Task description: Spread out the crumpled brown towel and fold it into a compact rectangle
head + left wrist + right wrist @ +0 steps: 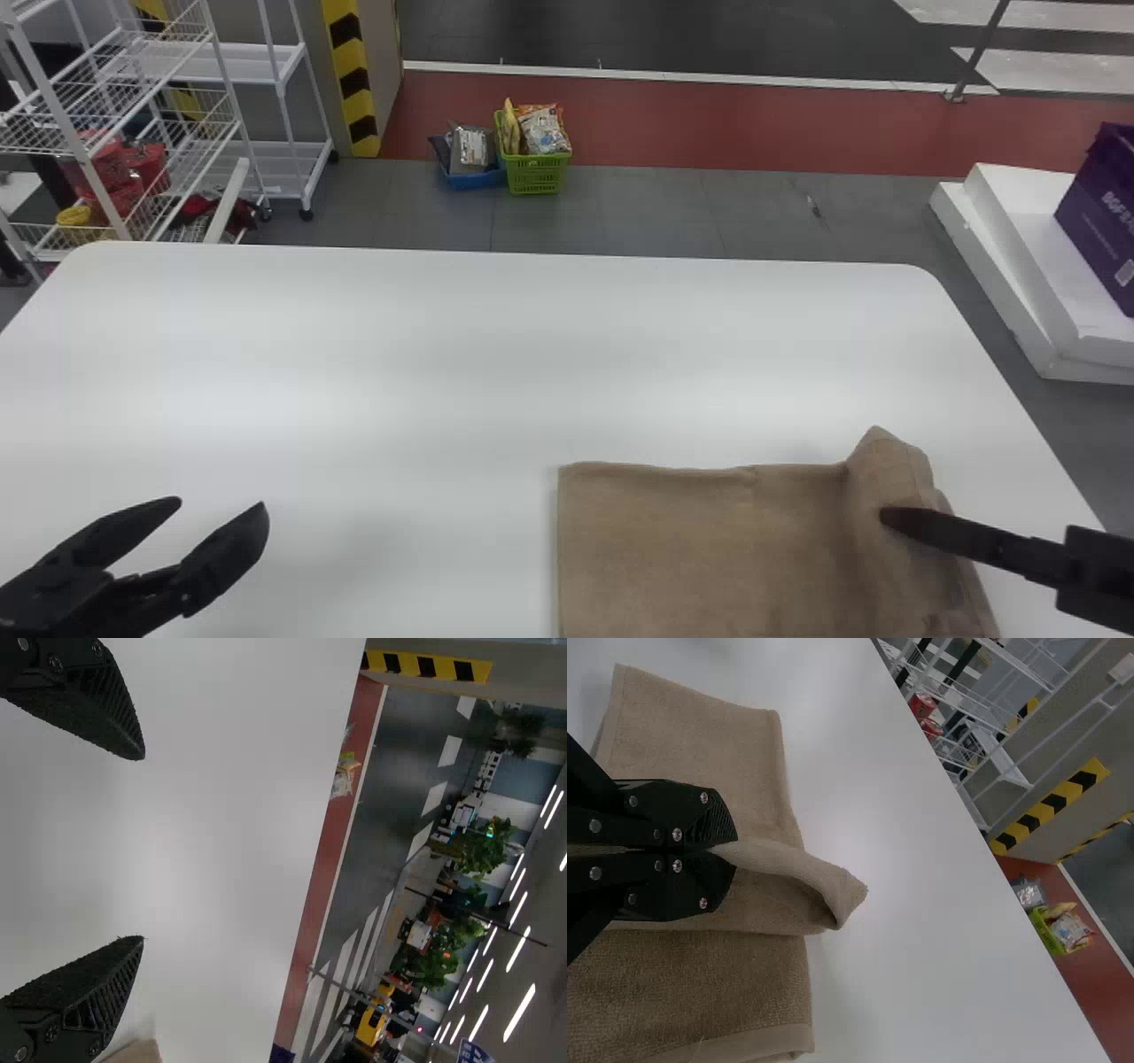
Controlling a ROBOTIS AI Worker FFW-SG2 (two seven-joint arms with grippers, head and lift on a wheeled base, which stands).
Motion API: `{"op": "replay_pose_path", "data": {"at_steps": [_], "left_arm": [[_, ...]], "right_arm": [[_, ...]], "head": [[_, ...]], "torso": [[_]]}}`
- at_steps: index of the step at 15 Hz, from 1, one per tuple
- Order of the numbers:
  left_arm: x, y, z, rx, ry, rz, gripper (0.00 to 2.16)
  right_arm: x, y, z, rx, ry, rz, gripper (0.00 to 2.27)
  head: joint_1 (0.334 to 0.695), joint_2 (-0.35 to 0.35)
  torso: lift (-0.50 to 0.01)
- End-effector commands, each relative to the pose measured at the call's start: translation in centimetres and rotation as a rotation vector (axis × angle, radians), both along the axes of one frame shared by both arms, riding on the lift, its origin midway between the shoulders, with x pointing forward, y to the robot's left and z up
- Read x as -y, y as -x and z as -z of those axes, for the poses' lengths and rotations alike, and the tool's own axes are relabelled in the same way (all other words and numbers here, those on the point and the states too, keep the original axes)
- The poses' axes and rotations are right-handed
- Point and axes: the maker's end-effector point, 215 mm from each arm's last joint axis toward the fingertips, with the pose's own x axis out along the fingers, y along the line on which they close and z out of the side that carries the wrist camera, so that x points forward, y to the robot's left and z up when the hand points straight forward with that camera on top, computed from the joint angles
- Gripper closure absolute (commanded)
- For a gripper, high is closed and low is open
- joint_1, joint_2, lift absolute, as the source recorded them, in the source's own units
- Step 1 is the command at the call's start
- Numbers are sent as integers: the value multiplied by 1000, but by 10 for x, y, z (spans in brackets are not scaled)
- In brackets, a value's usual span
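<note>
Brown towel (673, 549) pinched by its ridge

So we've got it near right on the worktop (443, 354), far edge running roughly left-right, raised ridge pointing away from us. Long axis? Can't tell, near end's cut off. Right tool (886, 517) is clamped on the ridge; left tool (221, 505) sits near left, fingers apart. On the floor beyond: green slotted basket (536, 175) of shiny bags, blue bin (478, 180) of greyish packs. Towel's soft, napped, hemmed.
</note>
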Motion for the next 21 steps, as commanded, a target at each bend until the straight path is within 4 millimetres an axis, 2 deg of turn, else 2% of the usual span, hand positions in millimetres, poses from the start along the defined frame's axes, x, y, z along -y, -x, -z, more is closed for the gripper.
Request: {"op": "replay_pose_path", "data": {"at_steps": [1,21], "left_arm": [[0,0,2,-3,3,-3,76],[-1,1,5,-8,7,-4,76]], "right_arm": [[-3,1,1,-6,-4,-5,1112],[-4,4,4,-7,-8,-7,1112]], "head": [[695,-45],[695,-31]], "torso": [[-127],[-127]]}}
